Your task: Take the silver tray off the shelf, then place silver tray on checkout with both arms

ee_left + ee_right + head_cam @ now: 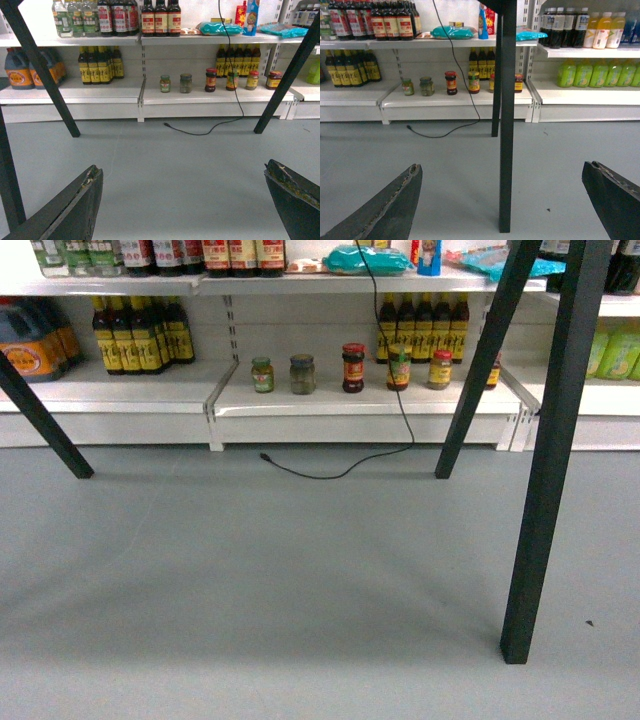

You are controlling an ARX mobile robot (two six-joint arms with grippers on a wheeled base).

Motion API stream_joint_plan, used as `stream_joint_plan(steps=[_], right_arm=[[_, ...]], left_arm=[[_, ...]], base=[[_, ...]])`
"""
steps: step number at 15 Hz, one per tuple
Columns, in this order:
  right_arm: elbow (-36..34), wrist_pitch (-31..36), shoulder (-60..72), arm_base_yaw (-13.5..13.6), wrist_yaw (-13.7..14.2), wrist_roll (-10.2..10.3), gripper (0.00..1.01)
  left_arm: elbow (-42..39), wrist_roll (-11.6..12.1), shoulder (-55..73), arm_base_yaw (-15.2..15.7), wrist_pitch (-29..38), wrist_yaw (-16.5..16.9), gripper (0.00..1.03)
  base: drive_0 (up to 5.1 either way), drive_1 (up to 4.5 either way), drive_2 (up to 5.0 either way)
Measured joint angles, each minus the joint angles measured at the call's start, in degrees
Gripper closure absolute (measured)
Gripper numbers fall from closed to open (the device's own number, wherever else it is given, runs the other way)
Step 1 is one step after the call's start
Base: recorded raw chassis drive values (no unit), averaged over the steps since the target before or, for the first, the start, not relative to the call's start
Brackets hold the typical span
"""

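Though the tray is the goal, no view shows it, so its direction from either arm cannot be judged. Both wrist views show fingers [75, 210] [612, 192] spread wide, holding nothing, above grey floor [300, 580], facing shelves [350, 400] across the upper frame.

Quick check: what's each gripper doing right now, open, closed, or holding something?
Left gripper: open, fingers spread wide, holding nothing.
Right gripper: open, fingers spread wide, holding nothing.

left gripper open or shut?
Open. In the left wrist view the left gripper has its two fingers wide apart, bare floor between, nothing held.
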Motion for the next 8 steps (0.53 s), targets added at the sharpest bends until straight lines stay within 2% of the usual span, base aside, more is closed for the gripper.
stream_joint_plan(steps=[8], right_arm=[[0.00,0.09,0.00,0.00,0.00,0.00,0.03]], left_arm=[[0.00,0.00,0.00,0.00,0.07,0.00,0.05]], base=[[0.0,0.00,0.0]])
